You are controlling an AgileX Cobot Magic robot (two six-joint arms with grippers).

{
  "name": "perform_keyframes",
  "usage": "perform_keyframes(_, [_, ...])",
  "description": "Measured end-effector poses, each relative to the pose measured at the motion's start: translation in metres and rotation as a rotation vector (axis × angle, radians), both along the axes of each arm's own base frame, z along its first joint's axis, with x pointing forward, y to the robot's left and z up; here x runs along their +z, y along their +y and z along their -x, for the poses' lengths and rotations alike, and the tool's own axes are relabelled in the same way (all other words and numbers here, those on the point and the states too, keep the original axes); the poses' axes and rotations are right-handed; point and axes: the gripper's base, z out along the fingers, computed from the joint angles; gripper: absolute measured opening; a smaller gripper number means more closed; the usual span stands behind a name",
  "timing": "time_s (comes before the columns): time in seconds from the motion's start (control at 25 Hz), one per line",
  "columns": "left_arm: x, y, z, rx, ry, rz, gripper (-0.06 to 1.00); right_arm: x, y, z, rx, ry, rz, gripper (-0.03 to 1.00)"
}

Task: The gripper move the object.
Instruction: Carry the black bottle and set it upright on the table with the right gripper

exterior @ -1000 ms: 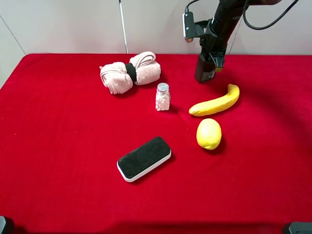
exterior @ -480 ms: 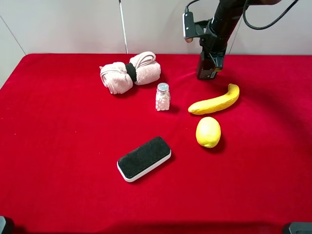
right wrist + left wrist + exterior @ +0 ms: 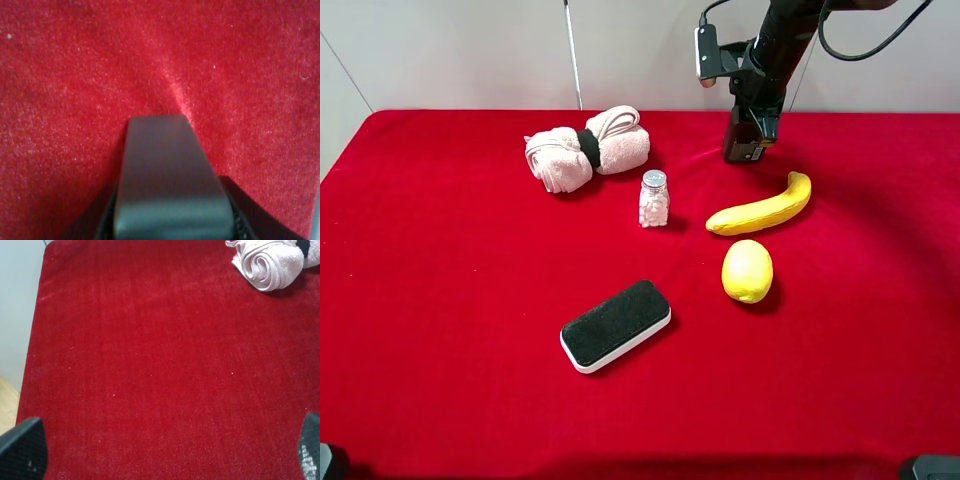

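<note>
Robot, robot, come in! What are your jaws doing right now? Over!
Left gripper open, over red cloth. Right gripper shut on the pump bottle, near the back. Banana close in front, not touching.

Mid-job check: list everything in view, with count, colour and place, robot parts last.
cloth: one, red, covers the table
rolled towel: one, pale pink with black band, back, left of centre
salt shaker: one, clear with silver cap, centre, beside the towel
banana: one, yellow, right of the shaker
lemon: one, yellow, in front of the banana
eraser block: one, white with black top, front centre
pump bottle: one, dark grey, back right, in the right gripper
right gripper: one, black, shut on the pump bottle
left gripper: one, black, open over bare cloth
</note>
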Motion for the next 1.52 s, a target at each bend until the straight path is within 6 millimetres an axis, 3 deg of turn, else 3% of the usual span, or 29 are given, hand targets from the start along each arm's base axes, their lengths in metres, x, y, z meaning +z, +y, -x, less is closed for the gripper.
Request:
perform_keyframes(0.4, [0.0,0.0,0.0,0.0,0.0,0.0,0.99,0.016,-0.001,0.002,-0.005,0.048,0.017,0.32])
perform_keyframes(0.76, [0.0,0.0,0.0,0.0,0.0,0.0,0.99,0.061,-0.001,0.018,-0.072,0.042,-0.007,0.32])
perform_keyframes(1.16, [0.0,0.0,0.0,0.0,0.0,0.0,0.99,0.108,0.025,0.043,-0.115,0.01,-0.034,0.32])
perform_keyframes(1.52, [0.0,0.0,0.0,0.0,0.0,0.0,0.99,0.151,0.073,0.06,-0.123,-0.078,-0.133,0.32])
